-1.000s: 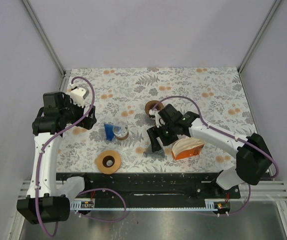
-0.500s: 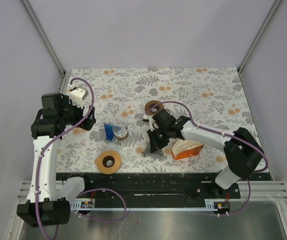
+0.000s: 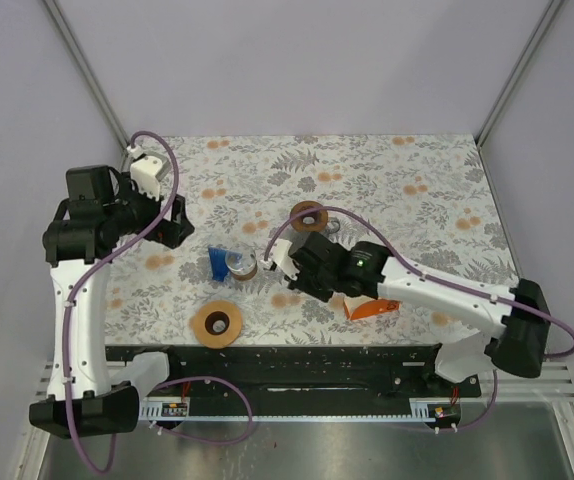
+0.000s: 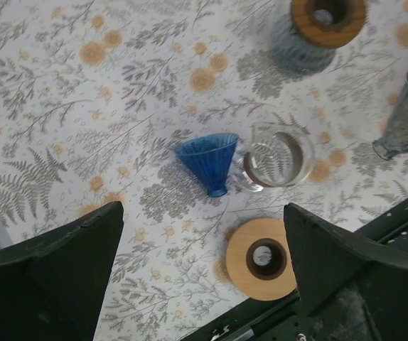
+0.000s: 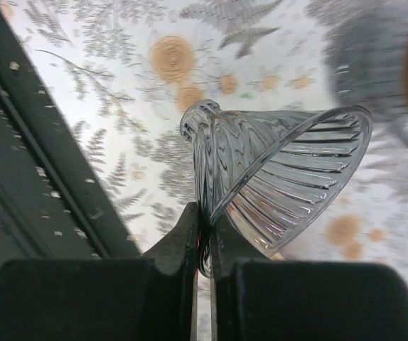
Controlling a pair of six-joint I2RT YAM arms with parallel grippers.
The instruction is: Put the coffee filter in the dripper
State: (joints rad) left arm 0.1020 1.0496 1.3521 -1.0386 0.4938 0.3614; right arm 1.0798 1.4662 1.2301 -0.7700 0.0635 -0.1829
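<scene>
The right gripper point(image 5: 204, 226) pinches the wall of the clear dripper point(image 5: 289, 177), tipped sideways.

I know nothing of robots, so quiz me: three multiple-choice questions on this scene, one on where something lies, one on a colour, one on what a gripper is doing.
1. Where is the blue dripper?
A. held in the air
B. lying beside the glass cup
C. stacked inside another dripper

2. What colour is the held dripper in the right gripper?
A. blue
B. orange
C. clear

3. How is the left gripper?
A. open, empty
B. shut on the glass cup
C. shut on the blue dripper

Answers: B, it lies on its side next to the cup; C, its ribbed wall is see-through; A, its fingers stand wide apart with nothing between.
</scene>
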